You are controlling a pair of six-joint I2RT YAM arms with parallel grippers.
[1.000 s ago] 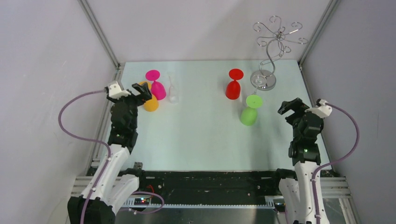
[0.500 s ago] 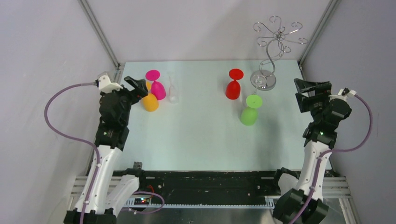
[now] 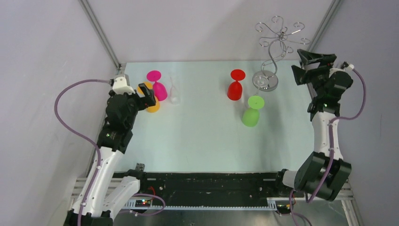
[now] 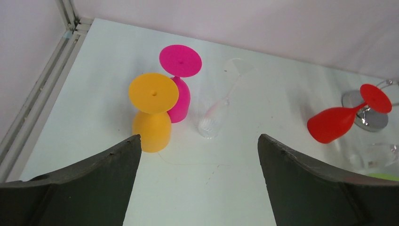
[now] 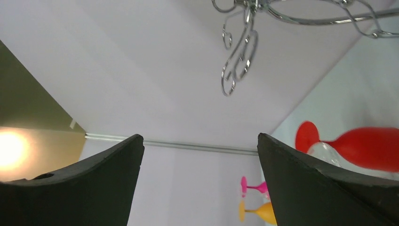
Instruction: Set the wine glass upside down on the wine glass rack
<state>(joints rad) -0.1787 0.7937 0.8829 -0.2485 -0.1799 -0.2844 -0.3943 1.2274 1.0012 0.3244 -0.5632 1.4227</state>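
Left hand is spread wide and empty, hovering at the orange glass, left of frame. Right hand also apart, empty, raised beside the curled arms of the wine glass rack, upper right. We see nothing hung yet. Coloured glasses on the worktop stand foot-up, so we reckon a stem grab needs no flip before hooking. Which glass goes first, we can't tell.

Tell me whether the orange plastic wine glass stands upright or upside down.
Upside down: the orange plastic wine glass rests on its rim, round foot on top.
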